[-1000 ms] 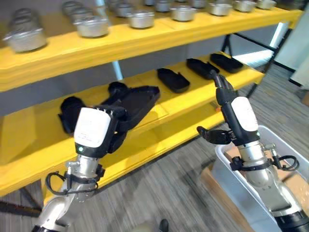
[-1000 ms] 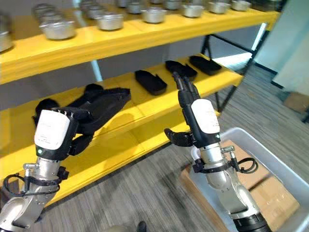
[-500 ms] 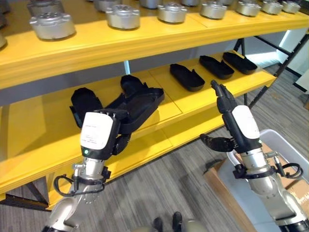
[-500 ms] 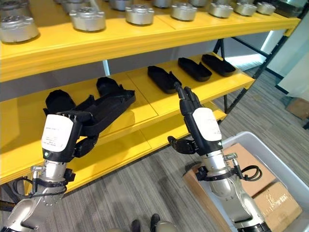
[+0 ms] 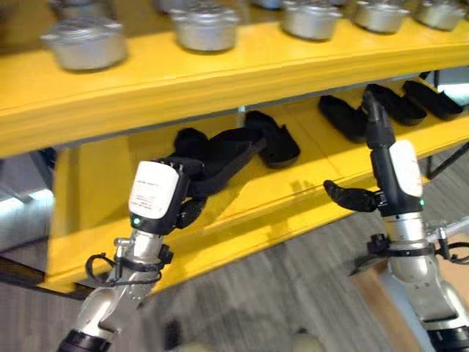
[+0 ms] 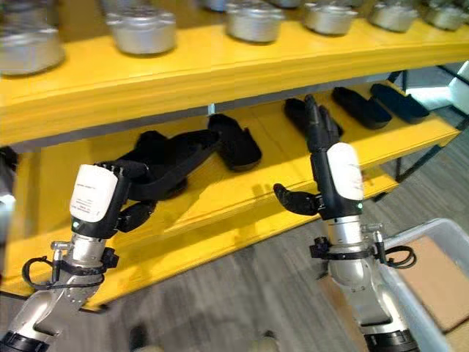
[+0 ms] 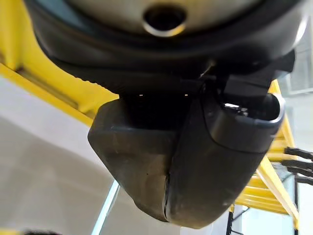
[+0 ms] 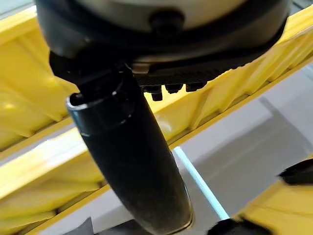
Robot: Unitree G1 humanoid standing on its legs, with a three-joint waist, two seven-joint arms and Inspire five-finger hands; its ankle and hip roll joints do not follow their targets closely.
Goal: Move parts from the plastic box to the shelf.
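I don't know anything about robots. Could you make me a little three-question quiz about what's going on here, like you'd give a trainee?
1. True or false: the left hand is holding a long black part over the lower yellow shelf.
2. The right hand is: A) gripping a part, B) held up with straight fingers and carrying nothing, C) inside the plastic box.
3. Fill in: the silver metal pots stand in a row on the ____ shelf.

Key: 1 true; 2 B; 3 upper.
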